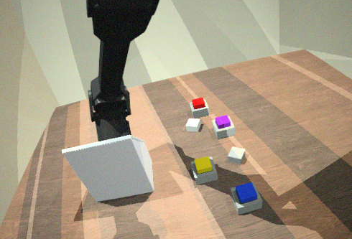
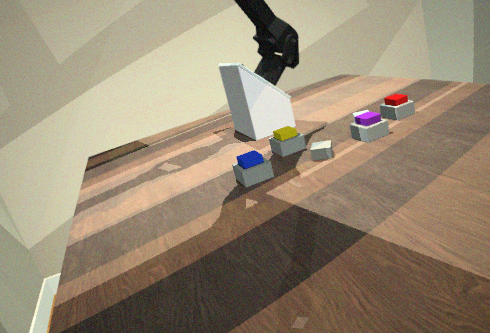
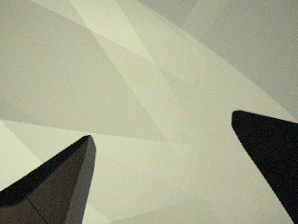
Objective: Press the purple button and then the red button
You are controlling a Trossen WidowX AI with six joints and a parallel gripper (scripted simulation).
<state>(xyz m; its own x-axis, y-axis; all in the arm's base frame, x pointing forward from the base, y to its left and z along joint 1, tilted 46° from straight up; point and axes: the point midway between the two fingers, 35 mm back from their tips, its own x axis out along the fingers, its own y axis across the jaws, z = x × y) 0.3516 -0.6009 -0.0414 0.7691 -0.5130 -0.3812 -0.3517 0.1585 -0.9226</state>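
Note:
The purple button [image 1: 223, 121] [image 2: 368, 118] stands raised on its pale grey base. The red button [image 1: 198, 102] [image 2: 396, 99] also stands raised on its base, beyond the purple one in the top view. Nothing touches either button. My gripper [image 3: 163, 130] is open and empty, with its two dark fingertips wide apart against the pale wall in the wrist view. No button shows in that view. The fingers cannot be made out in either the top or the exterior view, but the arm's position shows they are well away from the buttons.
A yellow button [image 1: 203, 165] [image 2: 285, 133] and a blue button [image 1: 246, 192] [image 2: 250, 159] stand on the wooden table [image 1: 287, 90] [image 2: 400, 225]. Small white blocks [image 1: 236, 154] [image 2: 321, 150] lie near the buttons. A large slanted white box [image 1: 111, 169] [image 2: 265, 110] hides the arm's lower end.

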